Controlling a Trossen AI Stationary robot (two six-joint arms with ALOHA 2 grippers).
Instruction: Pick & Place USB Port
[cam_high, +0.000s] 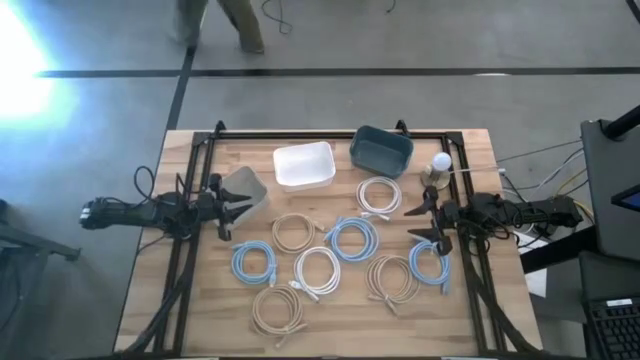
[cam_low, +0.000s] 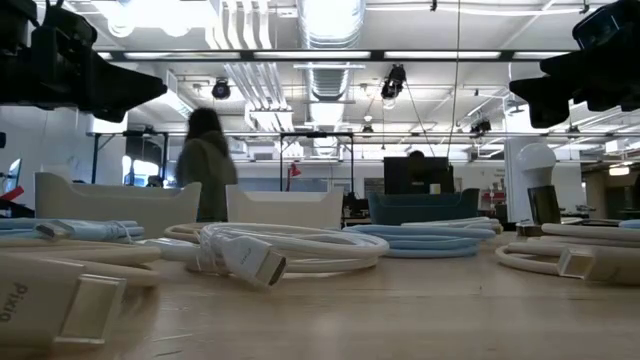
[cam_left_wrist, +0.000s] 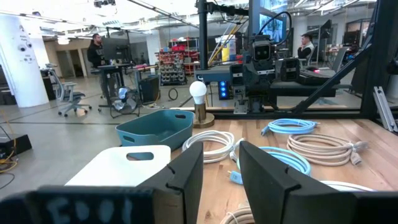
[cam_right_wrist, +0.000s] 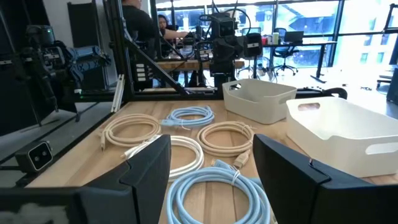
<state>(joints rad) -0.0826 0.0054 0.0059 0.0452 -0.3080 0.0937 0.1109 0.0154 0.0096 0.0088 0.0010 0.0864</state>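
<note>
Two arms, dark, near-black throughout, segmented links with bulky joint housings. Left claw (cam_high: 240, 213): two flat black fingers tapering to points, splayed in V from above. Right claw (cam_high: 422, 225): same build, two pointed black fingers spread apart. From wrist cameras, fingers (cam_left_wrist: 183, 177) read as thick angular black slabs, matte, bevelled edges; right pair (cam_right_wrist: 152, 163) likewise. Thin black cable loops along left arm near wrist; bundled cabling trails from right arm base. Markings, screws: too small to tell.

Bright ceiling lights (cam_low: 330, 18) flood the room, glare whitens the floor (cam_high: 22, 60) in the high view, and the nearest cable plug (cam_low: 60, 300) blurs.
</note>
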